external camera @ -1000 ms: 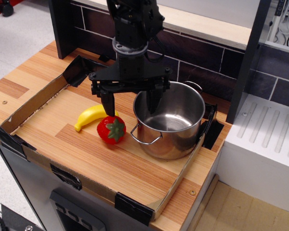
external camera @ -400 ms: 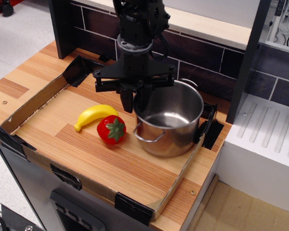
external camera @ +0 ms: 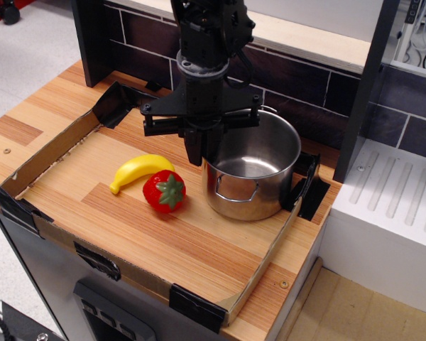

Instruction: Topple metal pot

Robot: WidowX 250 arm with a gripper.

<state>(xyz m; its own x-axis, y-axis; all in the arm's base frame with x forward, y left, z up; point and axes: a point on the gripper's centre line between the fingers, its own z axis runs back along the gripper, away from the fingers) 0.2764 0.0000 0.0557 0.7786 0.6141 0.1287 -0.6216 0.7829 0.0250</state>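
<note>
Metal pot (external camera: 250,174) upright, hand (external camera: 201,153) clamping near rim

The metal pot (external camera: 252,170) stands upright on the wooden board (external camera: 163,234). The gripper (external camera: 201,150) pinches its left rim, fingers close together. Left of the pot lie a strawberry (external camera: 165,191) and a banana (external camera: 138,170).

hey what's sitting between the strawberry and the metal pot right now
Nothing. In the only camera view, the strawberry and the metal pot are separated by a narrow strip of bare wooden board. The gripper hangs above, clamped on the pot's near-left rim.
</note>
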